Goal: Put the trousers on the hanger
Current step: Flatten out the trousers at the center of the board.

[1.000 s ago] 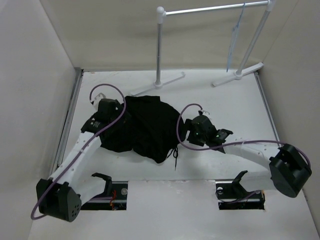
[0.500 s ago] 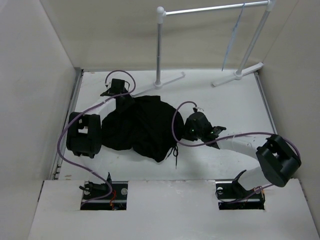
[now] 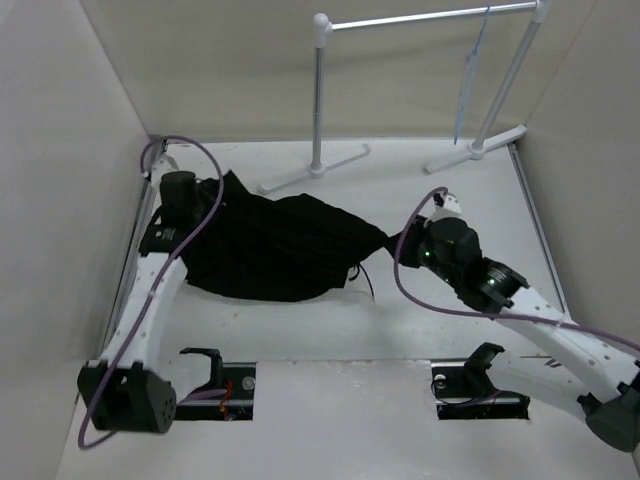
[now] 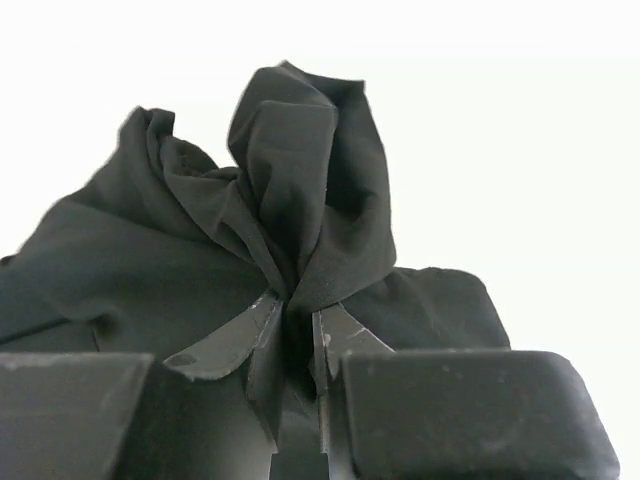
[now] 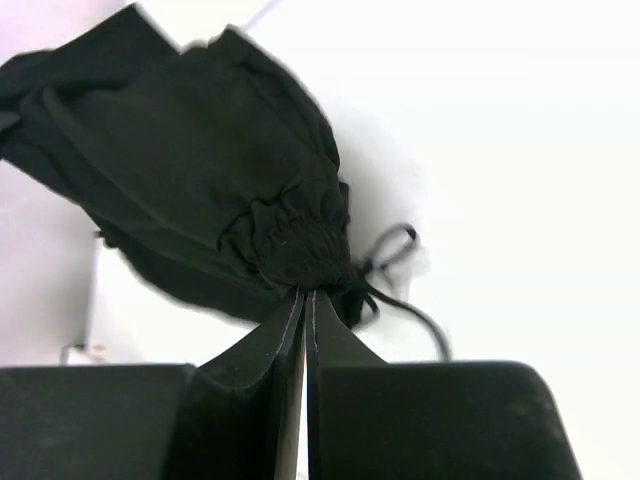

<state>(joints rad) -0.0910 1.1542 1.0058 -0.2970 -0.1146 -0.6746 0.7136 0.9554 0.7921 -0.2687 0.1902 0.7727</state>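
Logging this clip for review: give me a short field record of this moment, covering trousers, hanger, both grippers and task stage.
trousers: black, stretched across the table, held at both ends
left gripper: shut on a bunched fold of cloth at the far-left end
right gripper: shut on the gathered waistband beside the drawstring
hanger: hanging from the rack rail, apart from the trousers
task stage: trousers not yet on hanger

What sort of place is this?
Probably a robot lab test cell: a white table boxed in by plain panels, left arm and right arm bolted at its near edge, a garment rack at the back.
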